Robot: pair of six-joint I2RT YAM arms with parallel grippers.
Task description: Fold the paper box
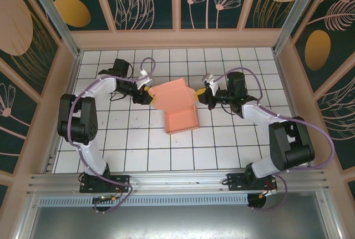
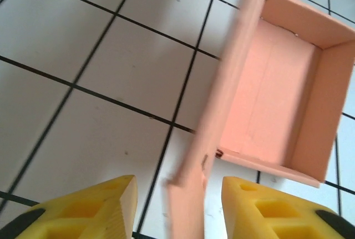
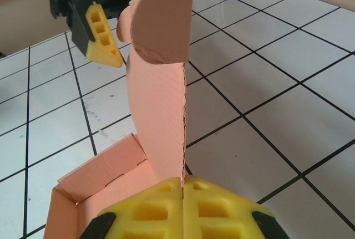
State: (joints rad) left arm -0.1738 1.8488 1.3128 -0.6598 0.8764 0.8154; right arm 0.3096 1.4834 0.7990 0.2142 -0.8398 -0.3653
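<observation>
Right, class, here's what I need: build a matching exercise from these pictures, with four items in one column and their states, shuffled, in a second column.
Column one
1. left fingers
2. right fingers
3. box tray
4. lid flap

Column two
A. standing raised above the tray
B. pressed shut on the lid flap
C. apart, an edge of the lid flap between them
D. open-topped, empty, resting on the tiled table

Pairs: 1-C, 2-B, 3-D, 4-A
</observation>
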